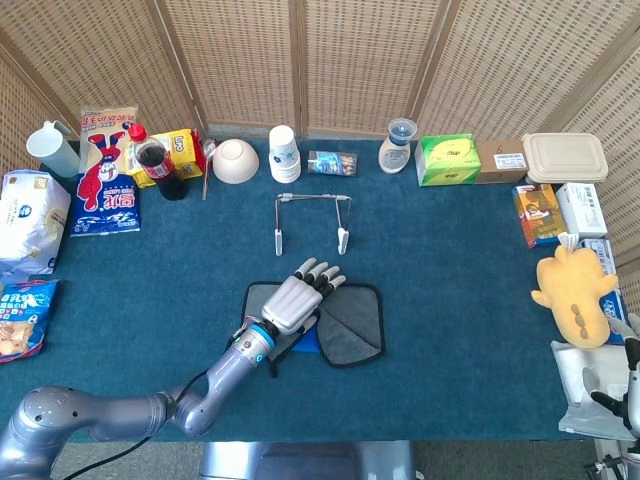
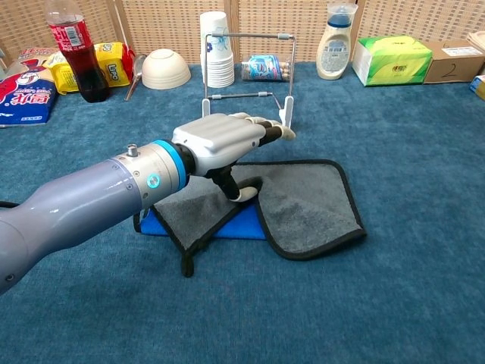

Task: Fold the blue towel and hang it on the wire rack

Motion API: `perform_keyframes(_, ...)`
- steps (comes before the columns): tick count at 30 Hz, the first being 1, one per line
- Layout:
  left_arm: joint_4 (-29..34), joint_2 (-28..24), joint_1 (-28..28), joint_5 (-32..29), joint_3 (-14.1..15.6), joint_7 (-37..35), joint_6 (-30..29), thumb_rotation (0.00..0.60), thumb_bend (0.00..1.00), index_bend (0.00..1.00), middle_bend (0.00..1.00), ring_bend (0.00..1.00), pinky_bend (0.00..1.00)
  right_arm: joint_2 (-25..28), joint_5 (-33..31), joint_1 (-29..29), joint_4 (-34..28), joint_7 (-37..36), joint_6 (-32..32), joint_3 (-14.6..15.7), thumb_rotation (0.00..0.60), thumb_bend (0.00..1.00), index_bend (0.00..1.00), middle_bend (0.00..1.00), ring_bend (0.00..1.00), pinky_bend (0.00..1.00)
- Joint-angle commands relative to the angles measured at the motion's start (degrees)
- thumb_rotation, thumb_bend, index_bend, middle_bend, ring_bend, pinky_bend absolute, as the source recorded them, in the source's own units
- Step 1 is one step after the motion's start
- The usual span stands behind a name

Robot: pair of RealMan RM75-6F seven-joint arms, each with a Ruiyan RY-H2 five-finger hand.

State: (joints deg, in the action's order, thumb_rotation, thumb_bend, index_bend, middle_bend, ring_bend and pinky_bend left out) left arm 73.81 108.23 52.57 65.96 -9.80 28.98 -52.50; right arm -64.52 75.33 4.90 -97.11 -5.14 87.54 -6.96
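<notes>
Left hand (image 2: 223,140), fingers extended and apart, hovers flat above the blue towel (image 2: 303,201) lying partly folded on the desk (image 2: 409,152); thumb points down toward it.

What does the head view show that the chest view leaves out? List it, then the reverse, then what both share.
Only the head view shows the right hand at the table's right edge, the yellow plush toy, the lidded container and the snack bags on the left.

Only the chest view shows, side-on, the left hand's thumb reaching down to the towel, and the wire rack standing upright.

Both show the left hand over the blue towel, its grey side up with two corners folded in, plus the rack, bowl, paper cups and cola bottle.
</notes>
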Motion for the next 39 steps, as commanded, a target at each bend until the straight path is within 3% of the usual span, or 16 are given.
perform_keyframes(1,1.6,-1.0,-0.5,1.2,0.2,-1.5,-0.6,0.6,0.12,0.05,0.01,0.0,0.0,0.0,-0.1,0.0,-0.1,0.2,0.0,0.0,0.6,0.33,0.15,0.07,0.0,0.0)
perform_keyframes(10,6.5,-5.2,-2.8,9.5,2.3,-9.4,-4.8,0.6,0.12,0.11,0.04,0.0,0.0,-0.4,0.1,-1.0,-0.8,1.7,-0.9,-0.1,0.6,0.33,0.15,0.07,0.0,0.0)
perform_keyframes(18,12.8,-13.9,-4.3,19.3,8.8,-17.6,-4.4,0.6,0.12,0.16,0.04,0.0,0.0,-0.7,0.2,-1.4,-1.6,3.1,-1.0,-0.1,0.6,0.33,0.15,0.07,0.0,0.0)
perform_keyframes(26,12.1,-16.7,-7.7,24.6,13.4,-18.4,-8.4,0.6,0.12,0.17,0.05,0.0,0.0,-0.9,0.5,-1.7,-1.9,3.5,-1.1,0.0,0.6,0.33,0.15,0.07,0.0,0.0)
perform_keyframes(39,8.7,-16.6,-13.9,26.9,17.6,-18.7,-12.7,0.6,0.12,0.17,0.05,0.0,0.0,-0.8,1.2,-2.2,-2.3,3.5,-1.4,0.2,0.6,0.33,0.15,0.07,0.0,0.0)
